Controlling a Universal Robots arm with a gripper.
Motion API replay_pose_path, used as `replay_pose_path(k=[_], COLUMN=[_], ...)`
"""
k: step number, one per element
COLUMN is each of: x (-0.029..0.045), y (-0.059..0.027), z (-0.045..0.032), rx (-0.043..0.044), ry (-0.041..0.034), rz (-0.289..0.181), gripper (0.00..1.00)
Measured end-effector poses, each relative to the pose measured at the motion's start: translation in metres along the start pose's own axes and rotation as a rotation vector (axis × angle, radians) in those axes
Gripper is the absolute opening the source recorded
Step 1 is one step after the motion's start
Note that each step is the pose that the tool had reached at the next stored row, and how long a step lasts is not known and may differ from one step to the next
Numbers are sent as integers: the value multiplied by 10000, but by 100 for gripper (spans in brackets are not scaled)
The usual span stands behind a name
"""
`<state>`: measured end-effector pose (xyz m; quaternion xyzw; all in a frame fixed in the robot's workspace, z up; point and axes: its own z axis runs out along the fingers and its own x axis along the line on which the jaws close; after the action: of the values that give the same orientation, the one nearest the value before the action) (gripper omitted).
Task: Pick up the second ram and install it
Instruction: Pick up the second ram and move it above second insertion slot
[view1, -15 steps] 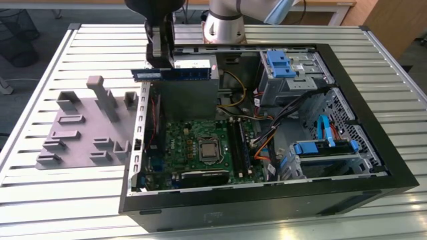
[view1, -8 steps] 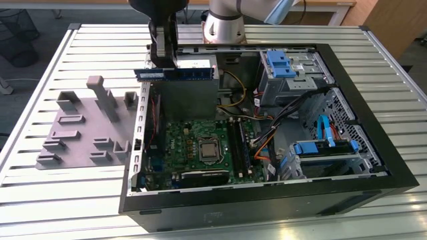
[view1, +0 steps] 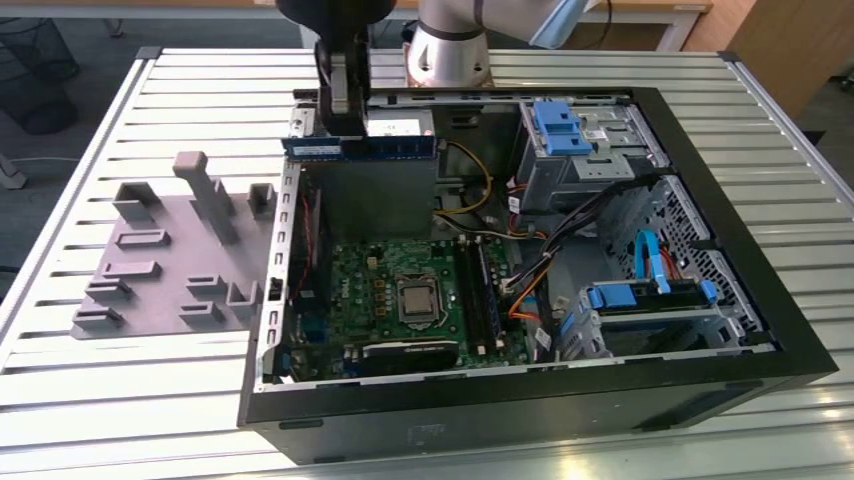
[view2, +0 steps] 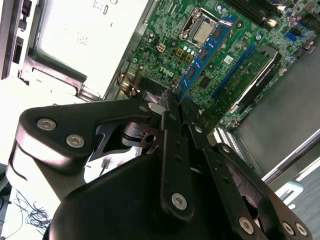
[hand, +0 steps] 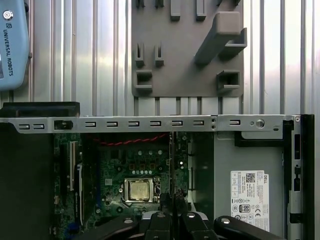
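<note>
My gripper (view1: 343, 132) is shut on the second ram (view1: 387, 147), a narrow strip with a blue-green face and black chips. I hold it level in the air above the inside of the open computer case (view1: 747, 330). It hangs beside the power supply, well above the motherboard (view1: 387, 300). In the second wrist view the second ram (view2: 205, 52) juts out from the gripper (view2: 172, 107) over the board's processor socket. The first wrist view has the second ram (hand: 171, 165) edge-on as a thin dark line ahead of the gripper (hand: 171, 212). Black memory slots (view1: 474, 285) run beside the socket.
A grey multi-slot fixture (view1: 174, 260) lies on the slatted table (view1: 80, 400) at the exterior view's left of the case. Inside the case are a grey power supply (view1: 380, 195), blue drive brackets (view1: 558, 125), loose cables (view1: 534, 265) and a drive cage (view1: 654, 300).
</note>
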<state>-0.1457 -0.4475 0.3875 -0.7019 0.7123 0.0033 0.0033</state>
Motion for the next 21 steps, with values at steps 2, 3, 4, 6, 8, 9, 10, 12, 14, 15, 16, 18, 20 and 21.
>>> replay_pose_path(k=[2, 3, 4, 6, 8, 9, 10, 12, 14, 15, 16, 18, 20, 21], x=[-1, -1, -1, -1, -2, -2, -3, -3, -4, -4, -4, -4, -5, -5], y=[-30, -46, -63, -99, -135, -152, -170, -206, -240, -255, -272, -302, -329, -340], z=[0, 0, 0, 0, 0, 0, 0, 0, 1, 0, 1, 1, 3, 3], rx=[1, 0, 0, 0, 0, 0, 0, 0, 0, 0, 0, 0, 0, -1], ry=[0, -1, -1, 0, 0, 0, 0, 0, -1, 0, 0, 0, -1, -1], rz=[0, -1, 0, 0, 0, 1, 0, 0, -1, 0, 0, -28, -121, -159], gripper=[14, 14, 14, 14, 14, 14, 14, 14, 14, 14, 14, 14, 14, 14])
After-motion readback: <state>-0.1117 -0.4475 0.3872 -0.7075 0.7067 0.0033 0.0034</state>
